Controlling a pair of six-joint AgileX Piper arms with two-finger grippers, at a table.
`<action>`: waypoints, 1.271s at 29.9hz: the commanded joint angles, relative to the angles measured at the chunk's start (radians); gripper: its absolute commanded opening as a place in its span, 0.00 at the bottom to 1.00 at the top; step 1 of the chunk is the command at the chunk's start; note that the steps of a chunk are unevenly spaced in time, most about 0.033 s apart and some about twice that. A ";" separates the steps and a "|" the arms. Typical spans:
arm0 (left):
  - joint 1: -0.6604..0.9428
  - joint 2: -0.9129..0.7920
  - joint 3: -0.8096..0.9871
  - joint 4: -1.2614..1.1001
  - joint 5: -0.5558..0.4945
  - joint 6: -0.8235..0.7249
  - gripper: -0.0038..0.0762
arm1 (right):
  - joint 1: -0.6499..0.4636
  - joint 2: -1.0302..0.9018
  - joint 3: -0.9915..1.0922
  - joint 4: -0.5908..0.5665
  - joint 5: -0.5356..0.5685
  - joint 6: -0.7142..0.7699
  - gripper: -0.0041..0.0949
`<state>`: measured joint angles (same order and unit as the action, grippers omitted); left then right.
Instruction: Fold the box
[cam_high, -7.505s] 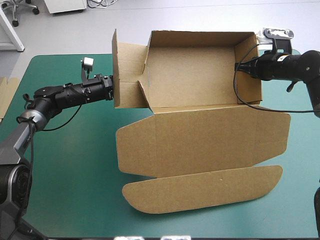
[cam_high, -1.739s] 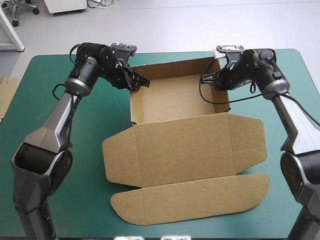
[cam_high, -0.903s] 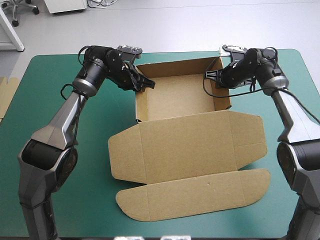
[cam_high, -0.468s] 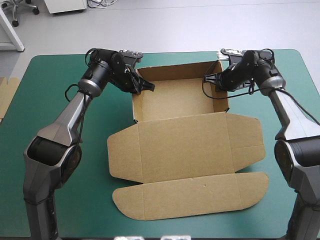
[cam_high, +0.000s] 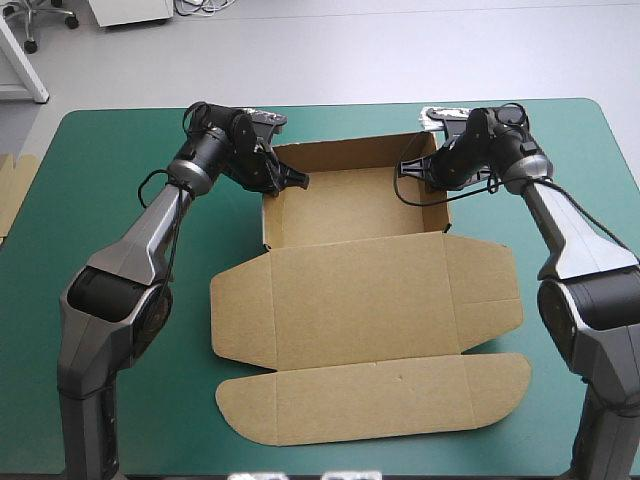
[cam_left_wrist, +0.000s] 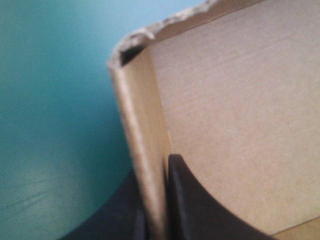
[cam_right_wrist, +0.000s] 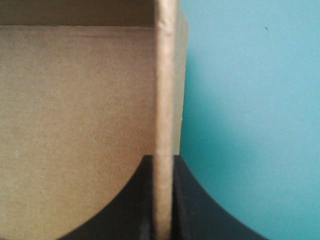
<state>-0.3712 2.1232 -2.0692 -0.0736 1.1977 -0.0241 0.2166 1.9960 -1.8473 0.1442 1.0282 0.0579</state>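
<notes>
As both grippers pinch its side walls, box (cam_high: 350, 205) stands as an open tray, lid (cam_high: 365, 300) flat.

High view: left gripper (cam_high: 291, 181) and right gripper (cam_high: 407, 168) each clamped on the top rim of a side wall, tray between them, lid spread on the cover (cam_high: 120, 220) in front of both. Left wrist view: wall (cam_left_wrist: 145, 150) edge-on between the fingers (cam_left_wrist: 187, 200), all but closed on it; box interior to one side, cover to the other. Right wrist view: the same, wall upright between the fingers, nothing else touched. Handling, as judged: light, stiff board that bends at its scores and dents under a hard pinch; best taken at the wall rims near the corners.
</notes>
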 joint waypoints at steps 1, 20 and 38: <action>-0.008 -0.045 -0.025 0.010 -0.031 0.032 0.04 | 0.005 -0.048 -0.041 0.015 -0.031 -0.005 0.04; -0.008 0.024 -0.030 0.066 -0.062 0.024 0.03 | 0.066 0.048 -0.041 -0.039 -0.006 0.014 0.04; -0.010 0.024 -0.030 0.181 -0.046 0.016 0.03 | 0.067 0.056 -0.055 -0.116 0.016 0.029 0.04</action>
<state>-0.3830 2.1911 -2.0802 0.0053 1.1497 -0.0636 0.2737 2.0840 -1.8765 0.0201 1.0408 0.1131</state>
